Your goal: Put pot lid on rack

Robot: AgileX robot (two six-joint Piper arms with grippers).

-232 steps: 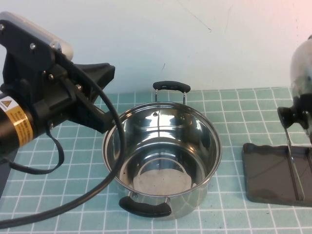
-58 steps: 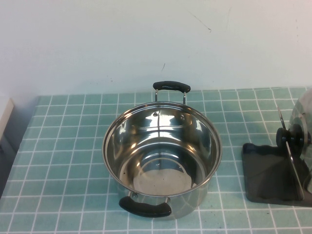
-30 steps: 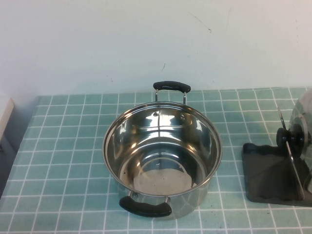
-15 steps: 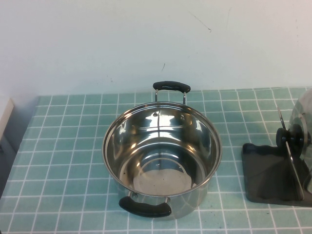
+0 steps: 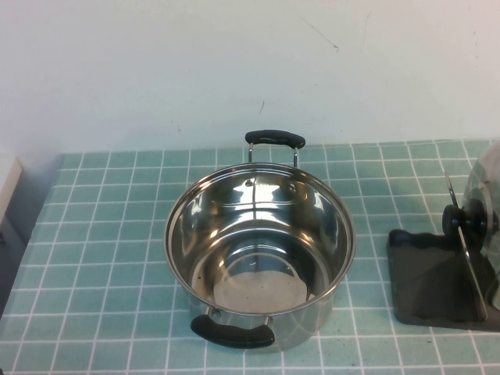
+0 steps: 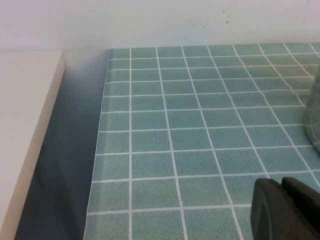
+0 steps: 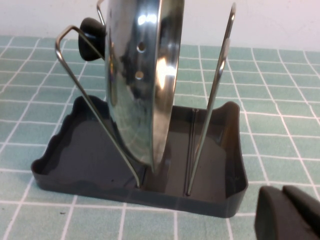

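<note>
The shiny steel pot lid (image 5: 486, 186) with its black knob (image 5: 461, 220) stands on edge in the dark grey rack (image 5: 426, 277) at the right edge of the table. In the right wrist view the lid (image 7: 145, 75) leans between the rack's wire uprights (image 7: 220, 85), its rim down in the tray (image 7: 90, 155). My right gripper (image 7: 282, 196) is shut and empty, a short way in front of the rack. My left gripper (image 6: 282, 186) is shut and empty over bare tiles at the table's left. Neither gripper shows in the high view.
A deep steel pot (image 5: 259, 250) with two black handles stands open in the middle of the green tiled table. A white ledge (image 6: 25, 125) lies past the table's left edge. A white wall runs along the back.
Nothing has moved in the last two seconds. Before that, my left arm left the high view and the lid came down from above the rack into it.
</note>
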